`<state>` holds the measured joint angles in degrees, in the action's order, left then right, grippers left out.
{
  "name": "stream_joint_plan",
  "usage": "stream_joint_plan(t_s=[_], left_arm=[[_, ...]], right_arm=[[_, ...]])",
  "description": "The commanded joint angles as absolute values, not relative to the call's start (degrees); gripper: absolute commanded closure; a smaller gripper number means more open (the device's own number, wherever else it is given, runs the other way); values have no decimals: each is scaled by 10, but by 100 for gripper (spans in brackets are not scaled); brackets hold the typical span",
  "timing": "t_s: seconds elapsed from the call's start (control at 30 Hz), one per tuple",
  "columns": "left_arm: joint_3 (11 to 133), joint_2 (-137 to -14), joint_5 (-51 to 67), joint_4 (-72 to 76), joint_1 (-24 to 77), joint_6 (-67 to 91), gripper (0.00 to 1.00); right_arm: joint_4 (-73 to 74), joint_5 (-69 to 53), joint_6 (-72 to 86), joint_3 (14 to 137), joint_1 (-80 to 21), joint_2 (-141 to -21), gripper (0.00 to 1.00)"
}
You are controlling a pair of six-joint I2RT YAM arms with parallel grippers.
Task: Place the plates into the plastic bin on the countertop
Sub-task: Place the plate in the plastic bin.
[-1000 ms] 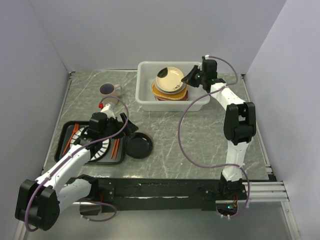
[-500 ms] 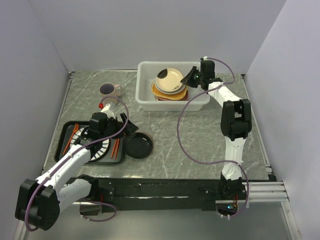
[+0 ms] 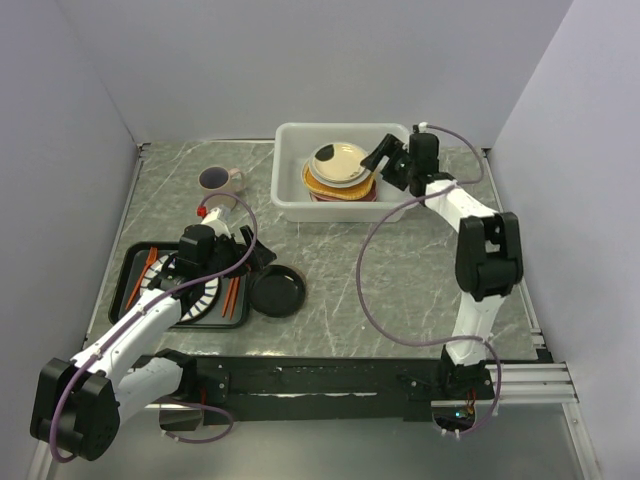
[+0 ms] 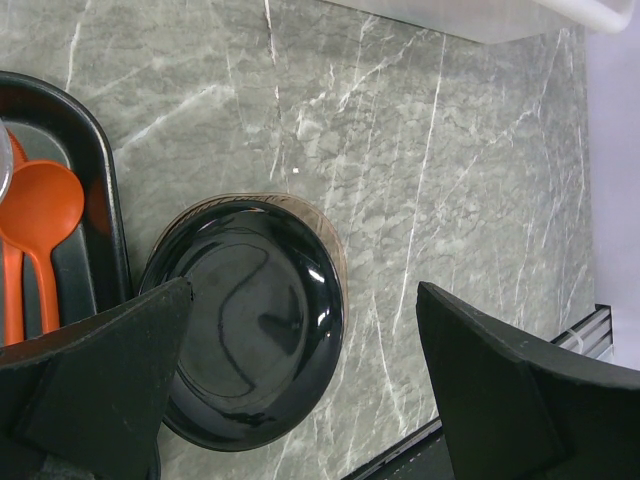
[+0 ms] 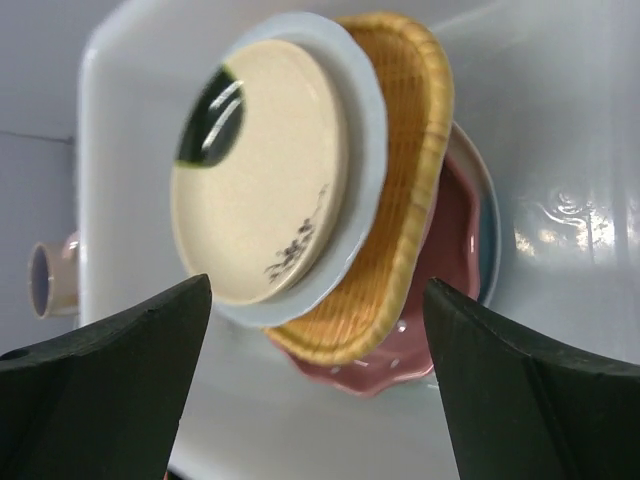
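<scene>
The plastic bin stands at the back of the countertop. In it lies a stack of plates: a cream-and-blue plate on top, an orange squarish plate under it, a pink plate lower down. My right gripper hovers open over the stack's right side, holding nothing. A dark brown-black plate lies on the countertop beside the black tray. My left gripper hangs open above it, apart from it.
A black tray at the left holds a white ribbed plate and orange utensils. A mug stands left of the bin. Walls close in the back and both sides.
My right gripper has opened and let go of the cream-and-blue plate, which now rests flatter on the stack; the gripper has shifted slightly right. The left arm has not moved.
</scene>
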<state>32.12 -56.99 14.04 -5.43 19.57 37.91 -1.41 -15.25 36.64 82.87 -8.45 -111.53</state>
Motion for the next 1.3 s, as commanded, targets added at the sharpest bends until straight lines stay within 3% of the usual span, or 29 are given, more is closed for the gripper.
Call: stream_joint_plan(t_s=[0.0, 0.47, 0.87, 1.27], left_arm=[[335, -561, 137, -48, 193, 369, 1], [333, -554, 134, -47, 193, 373, 1], [327, -550, 135, -42, 193, 374, 1], [318, -545, 136, -36, 193, 377, 1]], right_arm=[[-132, -135, 374, 795, -81, -1007, 6], [-62, -190, 331, 773, -125, -936, 5], [-38, -166, 320, 645, -223, -862, 4], [-11, -138, 313, 608, -323, -888, 4]])
